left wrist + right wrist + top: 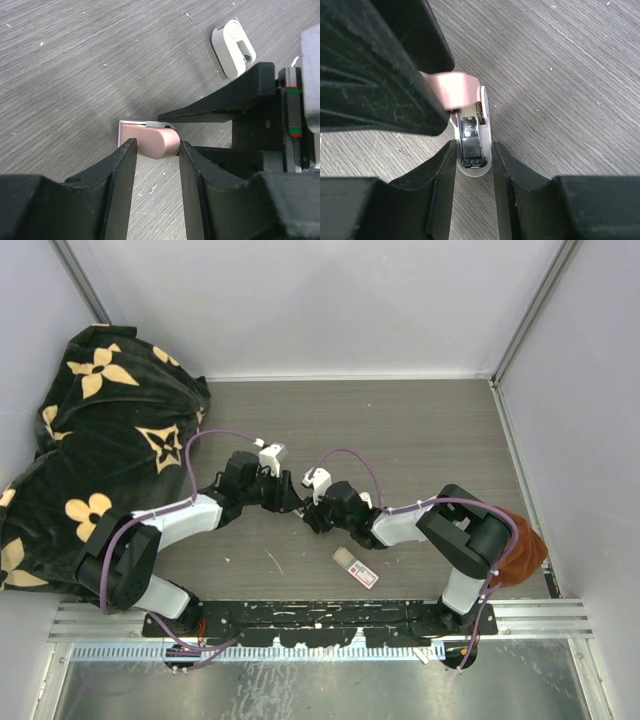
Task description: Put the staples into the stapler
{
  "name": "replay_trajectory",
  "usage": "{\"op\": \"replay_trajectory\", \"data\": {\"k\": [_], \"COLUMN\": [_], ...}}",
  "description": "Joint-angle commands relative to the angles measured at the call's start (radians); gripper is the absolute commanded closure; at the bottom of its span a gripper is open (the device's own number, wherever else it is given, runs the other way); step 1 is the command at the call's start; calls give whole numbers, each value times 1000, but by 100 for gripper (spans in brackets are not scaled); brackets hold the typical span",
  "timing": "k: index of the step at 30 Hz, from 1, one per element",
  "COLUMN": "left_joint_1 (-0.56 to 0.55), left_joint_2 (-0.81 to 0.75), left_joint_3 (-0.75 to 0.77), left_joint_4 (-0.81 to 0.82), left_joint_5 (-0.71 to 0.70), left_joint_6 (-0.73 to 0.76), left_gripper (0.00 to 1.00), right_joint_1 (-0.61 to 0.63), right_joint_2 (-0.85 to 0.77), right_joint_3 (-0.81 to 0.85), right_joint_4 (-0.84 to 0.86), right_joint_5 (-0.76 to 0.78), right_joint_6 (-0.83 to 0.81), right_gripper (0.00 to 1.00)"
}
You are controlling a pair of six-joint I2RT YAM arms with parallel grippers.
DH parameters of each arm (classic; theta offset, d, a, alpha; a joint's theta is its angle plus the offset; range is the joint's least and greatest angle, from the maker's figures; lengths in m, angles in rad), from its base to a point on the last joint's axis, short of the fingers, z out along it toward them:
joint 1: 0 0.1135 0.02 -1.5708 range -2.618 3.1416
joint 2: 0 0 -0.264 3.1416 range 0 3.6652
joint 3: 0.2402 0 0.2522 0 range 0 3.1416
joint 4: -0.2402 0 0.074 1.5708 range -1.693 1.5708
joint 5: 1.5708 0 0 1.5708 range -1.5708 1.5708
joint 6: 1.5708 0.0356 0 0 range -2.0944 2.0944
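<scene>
**Stapler (474, 131) held open between both grippers; staples not yet in hand.**
The left gripper (157, 144) pinches the pink cover (150, 140). The right gripper (473, 145) clamps the white base (473, 173), with the magazine channel (469, 142) showing at the centre of the right wrist view. In the overhead view the staples box (355, 567) lies on the table (450, 440), low and just right of centre, apart from both grippers. The next move likely calls for both grippers to let go of the stapler.

The right gripper (473, 155) clamps its 2 jaws against the white base of the open stapler (470, 134).
</scene>
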Motion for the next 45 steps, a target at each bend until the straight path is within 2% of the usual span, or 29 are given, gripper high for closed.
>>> {"op": "replay_trajectory", "data": {"k": [1, 9, 13, 16, 19, 24, 29, 33, 41, 45], "left_joint_1": [-11, -12, -12, -12, -12, -10, -8, 8, 36, 45], "left_joint_2": [-47, -142, -218, -273, -332, -443, -519, -542, -542, -539], "left_joint_3": [-19, -83, -106, -100, -102, -122, -130, -151, -216, -222], "left_joint_4": [78, 82, 65, -11, -78, -158, -251, -283, -260, -269], "left_joint_5": [80, 83, 52, -67, -154, -228, -286, -299, -275, -258], "left_joint_6": [-5, -34, -55, -84, -112, -156, -233, -339, -430, -435], "left_gripper": [60, 56, 53, 48, 41, 29, 18, 9, 5, 4], "right_joint_1": [5, 5, 6, 5, 5, 5, 5, 5, 35, 47], "right_joint_2": [10, -4, -29, -73, -128, -235, -270, -220, -64, 2], "right_joint_3": [16, 4, -10, -35, -66, -103, -41, 47, 201, 250], "right_joint_4": [77, 82, 85, 96, 96, 56, -76, -176, -283, -313], "right_joint_5": [30, 32, 28, 20, 13, 1, 25, 62, 77, 111], "right_joint_6": [-24, -23, -16, -10, -6, 14, 44, 32, -39, -57], "right_gripper": [84, 81, 64, 44, 30, 21, 20, 27, 29, 35]}}
